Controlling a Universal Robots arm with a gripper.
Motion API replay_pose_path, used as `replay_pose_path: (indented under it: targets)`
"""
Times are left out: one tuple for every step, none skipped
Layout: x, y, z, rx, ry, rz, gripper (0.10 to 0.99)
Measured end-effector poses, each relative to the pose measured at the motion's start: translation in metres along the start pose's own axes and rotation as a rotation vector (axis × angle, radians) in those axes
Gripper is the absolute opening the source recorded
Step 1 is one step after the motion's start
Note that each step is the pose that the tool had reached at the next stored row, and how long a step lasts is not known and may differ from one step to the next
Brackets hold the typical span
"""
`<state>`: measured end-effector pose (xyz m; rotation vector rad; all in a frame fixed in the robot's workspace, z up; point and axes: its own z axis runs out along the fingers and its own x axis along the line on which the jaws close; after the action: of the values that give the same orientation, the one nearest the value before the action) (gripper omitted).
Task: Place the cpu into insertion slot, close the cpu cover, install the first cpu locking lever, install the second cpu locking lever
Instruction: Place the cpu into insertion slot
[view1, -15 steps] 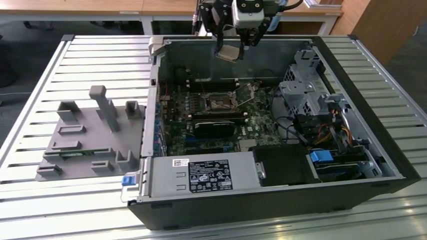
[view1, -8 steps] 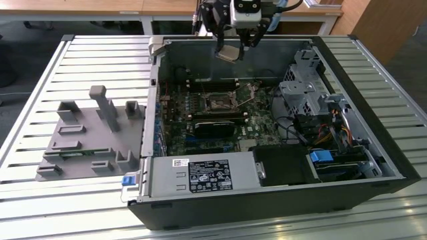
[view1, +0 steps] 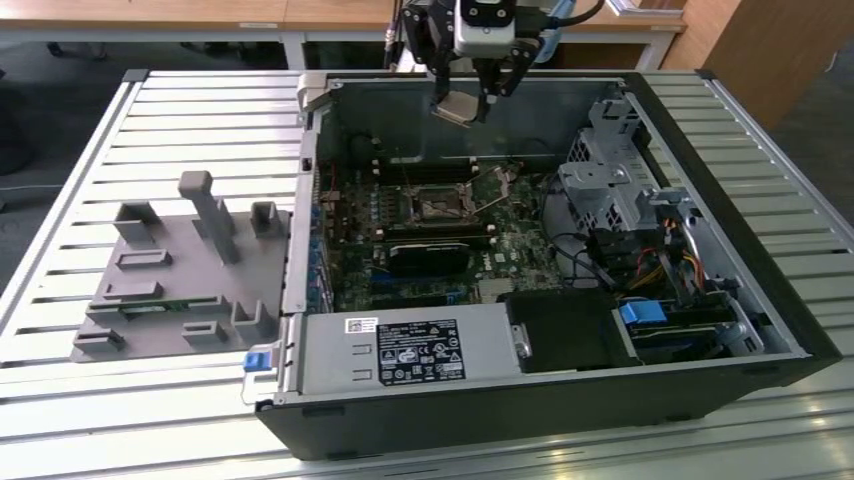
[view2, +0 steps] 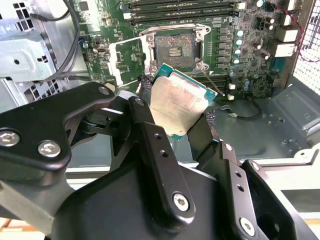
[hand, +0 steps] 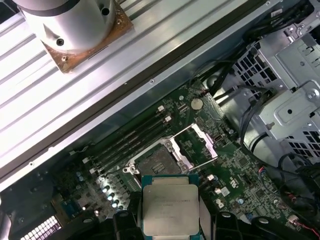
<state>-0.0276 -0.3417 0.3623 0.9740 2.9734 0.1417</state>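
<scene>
My gripper (view1: 463, 104) hangs over the back of the open computer case, shut on the cpu (view1: 457, 108), a pale silvery-beige square chip held tilted by its edges. Both wrist views show the cpu (view2: 179, 105) (hand: 170, 206) clamped between the black fingers (view2: 145, 117). The insertion slot (view1: 434, 205) lies below on the green motherboard, a dark square in a silvery frame (view2: 175, 47) (hand: 157, 165). Its cpu cover (hand: 197, 145) (view2: 125, 57) stands swung open to one side. A thin locking lever (view2: 212, 80) sticks up beside the slot. The cpu is well above the slot, not touching it.
A black rectangular block (view1: 427, 255) sits just in front of the slot. Memory slots (view2: 180, 7) run behind it. A metal drive cage (view1: 614, 190) with cables fills the exterior view's right, and a power supply (view1: 400, 350) the front. A grey fixture (view1: 174, 260) lies left on the slatted table (view1: 80, 420).
</scene>
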Motion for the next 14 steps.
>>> replay_pose_path:
  targets:
    - [0.0000, 0.0000, 0.0001, 0.000, -0.0005, 0.005, 0.541]
    - [0.0000, 0.0000, 0.0002, 0.000, -0.0009, 0.010, 0.541]
    - [0.0000, 0.0000, 0.0002, 0.000, -0.0013, 0.014, 0.541]
    - [0.0000, -0.0001, 0.0003, 0.000, -0.0016, 0.018, 0.541]
    - [0.0000, -0.0001, 0.0003, 0.000, -0.0019, 0.021, 0.541]
    - [0.0000, -0.0001, 0.0004, -0.001, -0.0022, 0.025, 0.541]
    - [0.0000, -0.0001, 0.0004, -0.001, -0.0025, 0.028, 0.541]
    - [0.0000, -0.0001, 0.0005, -0.001, -0.0028, 0.031, 0.541]
    - [0.0000, -0.0001, 0.0005, -0.001, -0.0031, 0.034, 0.541]
    - [0.0000, -0.0001, 0.0006, -0.001, -0.0033, 0.037, 0.541]
    - [0.0000, -0.0001, 0.0006, -0.001, -0.0035, 0.039, 0.541]
    - [0.0000, -0.0001, 0.0006, -0.001, -0.0037, 0.042, 0.541]
    - [0.0000, -0.0001, 0.0006, -0.001, -0.0039, 0.044, 0.541]
    - [0.0000, -0.0001, 0.0007, -0.001, -0.0041, 0.046, 0.541]
